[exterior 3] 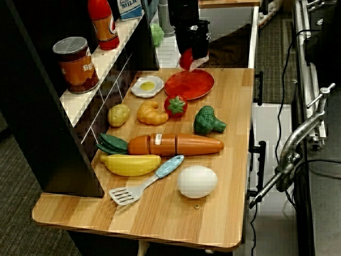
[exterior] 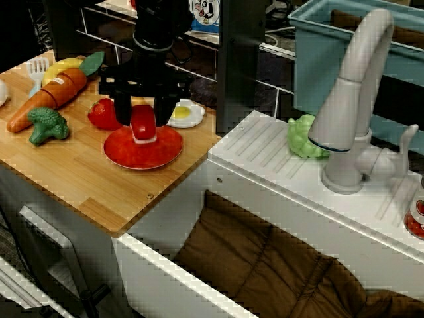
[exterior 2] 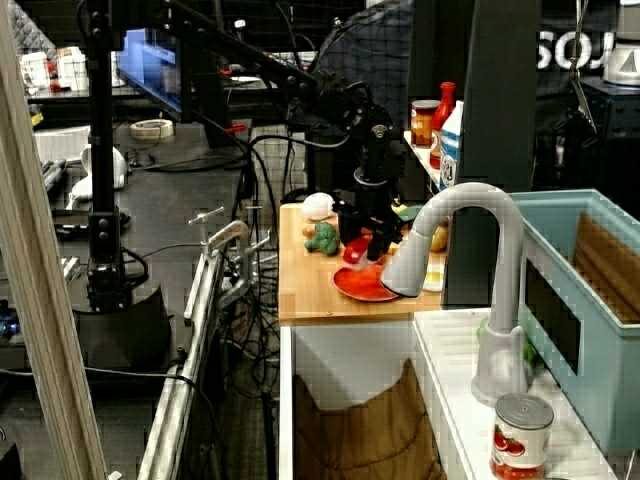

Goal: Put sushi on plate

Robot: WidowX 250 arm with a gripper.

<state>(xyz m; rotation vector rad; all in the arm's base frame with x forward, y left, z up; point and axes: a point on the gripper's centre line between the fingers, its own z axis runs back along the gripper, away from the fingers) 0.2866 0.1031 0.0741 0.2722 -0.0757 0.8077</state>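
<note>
The claw [exterior: 143, 106] hangs slightly tilted over the plate [exterior: 126, 154] and pinches the sushi [exterior: 143, 122] between its two fingers, red top facing the camera. The sushi is in the air, a little above the plate's middle. I judge this is the placing step: next the fingers should lower the piece, spread and lift, without dragging the piece toward the strawberry [exterior: 103, 113] or fried egg [exterior: 185, 114] beside.
</note>
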